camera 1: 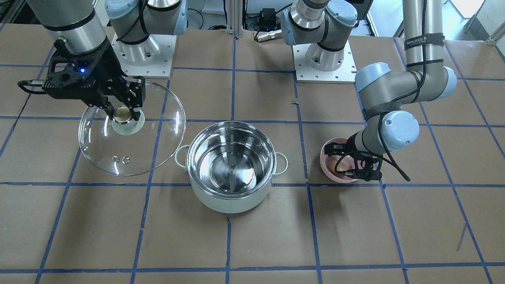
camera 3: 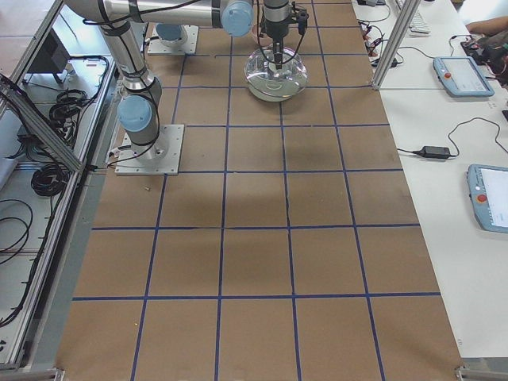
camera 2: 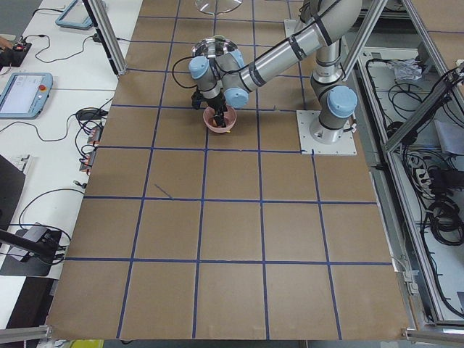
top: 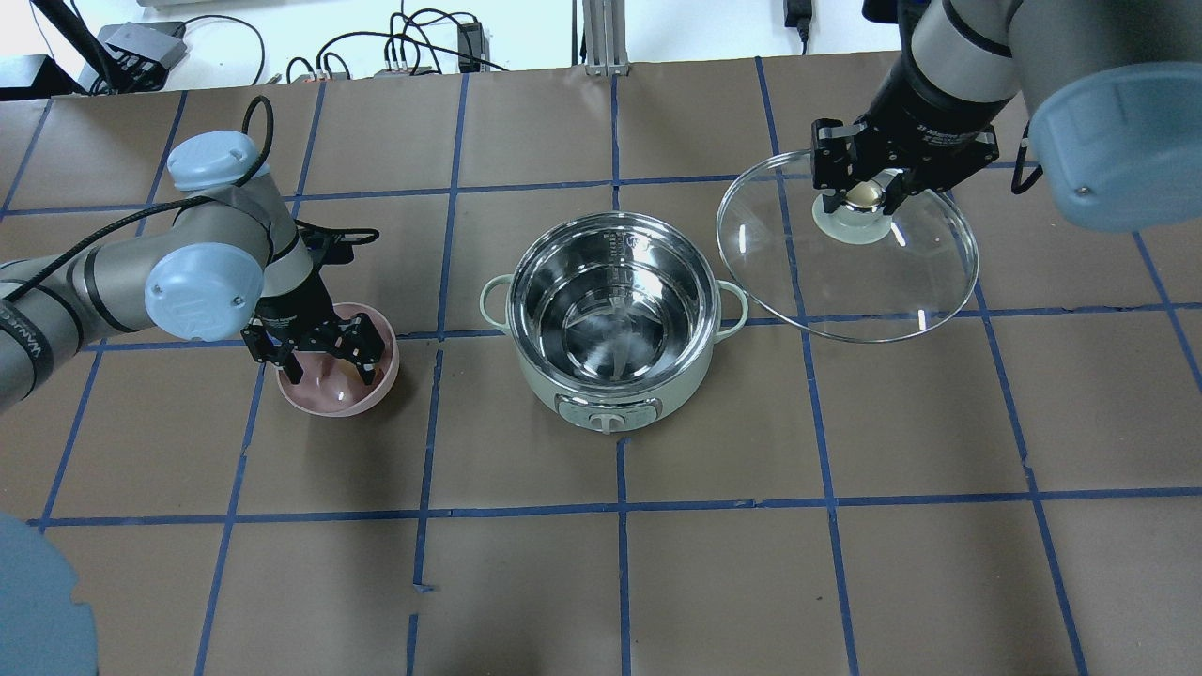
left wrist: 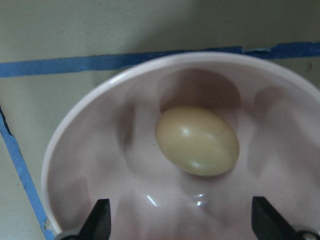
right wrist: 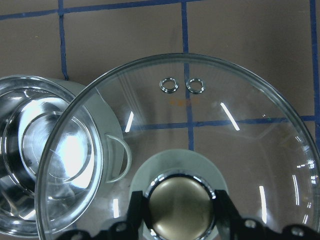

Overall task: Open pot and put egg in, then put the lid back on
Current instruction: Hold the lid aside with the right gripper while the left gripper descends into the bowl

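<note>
The work surface is a table (top: 845, 582) covered in brown paper and divided into squares by blue tape.

1. The pot (top: 615, 310) stands upright at the middle of the table. It is open, and its steel interior holds nothing.
2. The lid (top: 845, 272) is off the pot and hangs to the side of it, on the robot's right. In the right wrist view its glass edge overlaps the pot's rim and near loop handle, so it is judged to be held above pot height and not resting on the table.
3. The right gripper (right wrist: 179, 212) is closed on the lid's metallic knob, with one finger on each side of it.
4. The pink bowl (top: 376, 394) sits on the robot's left, apart from the pot.
5. The left gripper (top: 329, 371) is lowered into the bowl with its jaws spread wide. It holds nothing.
6. The egg (left wrist: 196, 140) lies in the bottom of the bowl, ahead of and between the two fingertips (left wrist: 100, 217), which do not touch it.

Task status: the first step (opening the pot) is complete. The step in hand is judged to be the grasp of the egg. Still to do: close on the egg, carry it into the pot, and set the lid back on the rim.
</note>
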